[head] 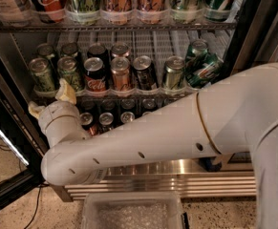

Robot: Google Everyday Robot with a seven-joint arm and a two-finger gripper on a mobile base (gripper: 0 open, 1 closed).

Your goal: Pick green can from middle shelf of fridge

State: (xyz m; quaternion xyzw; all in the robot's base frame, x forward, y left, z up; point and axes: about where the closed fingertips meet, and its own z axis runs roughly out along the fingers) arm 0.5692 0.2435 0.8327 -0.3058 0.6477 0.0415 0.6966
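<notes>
The middle shelf (pixel 129 92) of the fridge (pixel 246 27) holds two rows of cans. Pale olive-green cans stand at its front left (pixel 42 74), beside that (pixel 70 72), and further right (pixel 174 72). A red Coca-Cola can (pixel 95 75), a copper can (pixel 121 73) and a black can (pixel 143 72) stand between them. Dark green 7UP cans (pixel 203 68) are at the right, one of them tilted. My gripper (pixel 50 100) is open and empty, just below the shelf's front rail under the two left green cans. One cream fingertip (pixel 66 90) reaches the rail.
The top rack (pixel 114 26) carries tall bottles and cans. The lower dark rack (pixel 124 116) of cans lies behind my arm (pixel 143 137). The ribbed steel base panel (pixel 176 180) and a clear plastic bin (pixel 131 213) are below. The black door frame (pixel 5 123) stands at the left.
</notes>
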